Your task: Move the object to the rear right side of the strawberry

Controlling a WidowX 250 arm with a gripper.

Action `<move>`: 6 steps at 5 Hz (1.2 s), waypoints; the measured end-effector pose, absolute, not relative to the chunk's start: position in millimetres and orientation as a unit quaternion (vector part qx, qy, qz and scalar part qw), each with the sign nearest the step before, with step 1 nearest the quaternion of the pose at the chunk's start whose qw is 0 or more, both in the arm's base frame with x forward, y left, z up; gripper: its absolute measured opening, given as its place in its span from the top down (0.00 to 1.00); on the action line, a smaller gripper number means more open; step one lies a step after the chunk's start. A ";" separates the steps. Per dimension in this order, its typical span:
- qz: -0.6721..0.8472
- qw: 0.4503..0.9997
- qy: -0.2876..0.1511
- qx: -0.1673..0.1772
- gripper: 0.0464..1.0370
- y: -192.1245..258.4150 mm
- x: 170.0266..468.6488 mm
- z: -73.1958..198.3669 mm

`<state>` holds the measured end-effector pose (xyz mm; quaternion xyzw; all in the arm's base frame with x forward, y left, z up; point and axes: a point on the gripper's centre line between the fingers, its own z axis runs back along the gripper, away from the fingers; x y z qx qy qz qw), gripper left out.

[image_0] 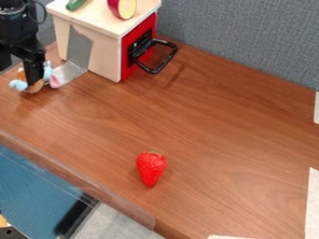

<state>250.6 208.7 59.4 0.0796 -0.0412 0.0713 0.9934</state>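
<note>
Gripper (34,82), black and hanging from the black robot arm (18,32), is at the upper left of your camera view, low over the wooden desk. You see it right at the small multicoloured toy (33,88), a lumpy object in light blue, pink, orange and brown whose parts show on both sides of the gripper's lower end. You cannot tell whether the gripper is wide, narrow or closed on it.

Your red, pointed strawberry (150,169) lies on the brown wood-grain desk (211,126), low and near the middle of the view, its tip toward the bottom. The toy is well apart from it, up and to the left in the view, so it is not at the strawberry's rear right side.

Just beside the toy, you have a shiny silver sheet (67,74) on the desk, next to the pale wooden box (103,51) with a red front and a black handle (154,70). On top of the box you see a green rounded object (76,3) and a red-skinned piece with a pale yellow face (126,8).
</note>
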 end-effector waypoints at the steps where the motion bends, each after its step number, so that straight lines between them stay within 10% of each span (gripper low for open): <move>1: 0.094 0.990 -0.041 0.097 0.04 224.8 263.1 48.8; 4: 0.144 0.983 -0.016 0.117 0.09 241.6 269.2 5.3; 6: 0.148 0.985 -0.019 0.081 0.60 222.1 270.7 2.8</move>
